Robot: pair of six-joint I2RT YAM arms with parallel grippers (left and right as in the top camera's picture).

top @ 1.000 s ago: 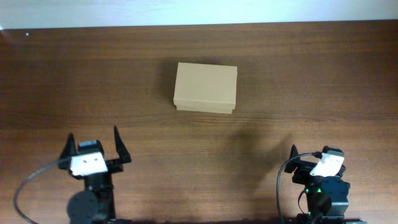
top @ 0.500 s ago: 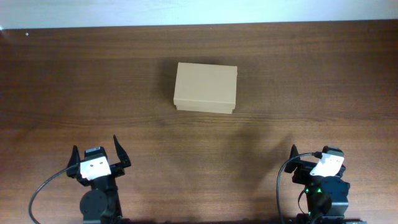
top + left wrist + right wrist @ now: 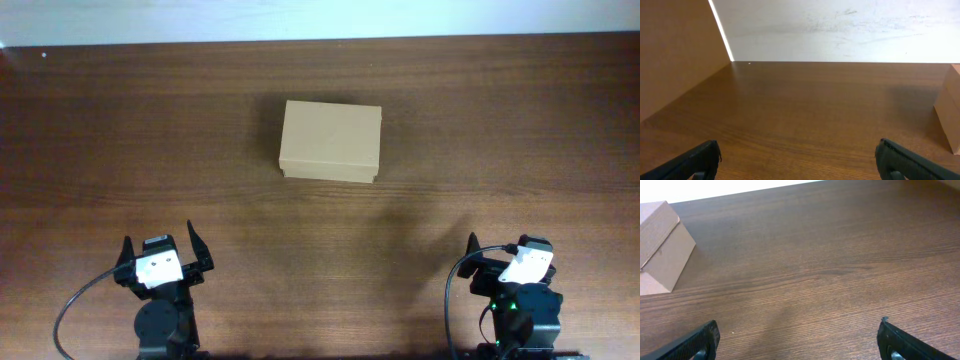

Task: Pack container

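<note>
The container (image 3: 330, 141) is a plain tan cardboard box with its lid down, lying on the dark wood table in the middle, toward the far side. Its edge shows at the right of the left wrist view (image 3: 951, 105) and at the left of the right wrist view (image 3: 660, 245). My left gripper (image 3: 160, 250) is open and empty near the front left edge, far from the box. Its fingers are wide apart in the left wrist view (image 3: 800, 162). My right gripper (image 3: 500, 262) is open and empty near the front right edge, fingers spread in the right wrist view (image 3: 799, 342).
The wood table (image 3: 500, 130) runs to a white wall at the far edge. A brown side panel (image 3: 675, 50) stands at the left in the left wrist view. Cables trail from both grippers at the front edge.
My left arm has drawn back toward the front edge and shifted slightly right, gripper still open. The right arm and the box have not moved.
</note>
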